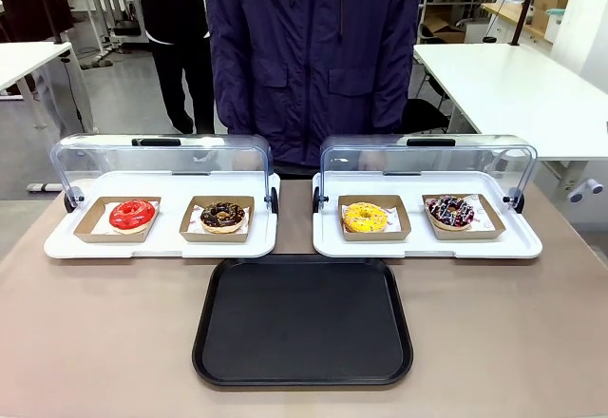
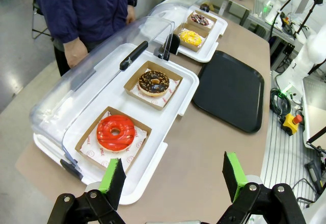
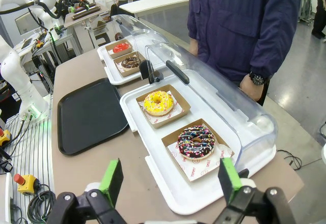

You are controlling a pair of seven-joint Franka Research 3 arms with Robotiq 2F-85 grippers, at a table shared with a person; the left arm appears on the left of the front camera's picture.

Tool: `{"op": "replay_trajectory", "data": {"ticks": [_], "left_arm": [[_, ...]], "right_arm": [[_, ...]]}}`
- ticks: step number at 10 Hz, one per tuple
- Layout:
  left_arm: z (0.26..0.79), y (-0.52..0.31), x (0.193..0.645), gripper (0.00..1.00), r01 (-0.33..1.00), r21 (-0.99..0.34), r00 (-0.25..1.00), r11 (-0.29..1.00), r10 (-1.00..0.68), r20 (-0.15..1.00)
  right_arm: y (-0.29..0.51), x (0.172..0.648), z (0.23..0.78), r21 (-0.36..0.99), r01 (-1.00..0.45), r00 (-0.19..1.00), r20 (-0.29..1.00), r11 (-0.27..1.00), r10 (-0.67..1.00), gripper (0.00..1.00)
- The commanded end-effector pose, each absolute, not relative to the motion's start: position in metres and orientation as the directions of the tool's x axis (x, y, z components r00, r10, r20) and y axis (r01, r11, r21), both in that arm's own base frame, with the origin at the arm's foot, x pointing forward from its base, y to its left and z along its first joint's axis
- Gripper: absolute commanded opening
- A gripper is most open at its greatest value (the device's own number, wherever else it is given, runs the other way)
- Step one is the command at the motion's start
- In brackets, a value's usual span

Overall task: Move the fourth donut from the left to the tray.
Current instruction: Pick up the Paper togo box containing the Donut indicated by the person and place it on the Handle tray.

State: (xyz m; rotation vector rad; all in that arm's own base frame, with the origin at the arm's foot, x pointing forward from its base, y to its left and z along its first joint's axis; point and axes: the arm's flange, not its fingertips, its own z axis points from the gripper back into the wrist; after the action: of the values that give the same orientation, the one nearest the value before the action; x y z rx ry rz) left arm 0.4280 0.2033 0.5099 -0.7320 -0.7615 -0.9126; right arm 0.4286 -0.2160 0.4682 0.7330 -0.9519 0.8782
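The right gripper [image 3: 169, 177] hangs over the table [image 3: 97, 165] with its jaws spread wide, holding nothing. Just ahead of it, a little toward its right finger, sits the fourth donut [image 3: 196, 143]. It has dark glaze with white and pink drizzle, and it rests in a brown holder [image 3: 175, 138] on a white tray [image 3: 163, 183]. The clear lid [image 3: 219, 89] of that tray is swung back, away from the gripper. Farther ahead on the same tray lies the yellow donut [image 3: 158, 103], also in a holder. The black tray [image 3: 89, 114] lies flat on the table ahead and off to the gripper's left-finger side, just beside the white tray.

The left gripper [image 2: 173, 172] is likewise wide open and holding nothing, above the other end of the table. Right ahead of it, toward its left finger, is the red donut [image 2: 116, 132]. Beyond that is the chocolate donut [image 2: 154, 82] with gold sprinkles, both on a second white tray [image 2: 158, 137] with its lid thrown back. From this gripper the black tray is ahead on the right-finger side, and the fourth donut is far off — at the last place in the row.

A person [image 3: 234, 25] stands behind the lids on the far side from both grippers, one hand [image 3: 253, 89] hanging close to the right-hand lid.
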Motion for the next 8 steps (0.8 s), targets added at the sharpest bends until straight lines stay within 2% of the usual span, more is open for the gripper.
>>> {"op": "replay_trajectory", "data": {"ticks": [1, 8], "left_arm": [[0.5111, 0.2020, 0.4245, 1.00, 0.884, -0.213, 0.390, 0.417, -0.404, 0.827], [0.5111, 0.2020, 0.4245, 1.00, 0.884, -0.213, 0.390, 0.417, -0.404, 0.827]], "right_arm": [[-0.2151, 0.4288, 0.4692, 0.138, -0.881, 0.294, 0.909, 0.452, 0.296, 1.00], [-0.2151, 0.4288, 0.4692, 0.138, -0.881, 0.294, 0.909, 0.452, 0.296, 1.00]]}}
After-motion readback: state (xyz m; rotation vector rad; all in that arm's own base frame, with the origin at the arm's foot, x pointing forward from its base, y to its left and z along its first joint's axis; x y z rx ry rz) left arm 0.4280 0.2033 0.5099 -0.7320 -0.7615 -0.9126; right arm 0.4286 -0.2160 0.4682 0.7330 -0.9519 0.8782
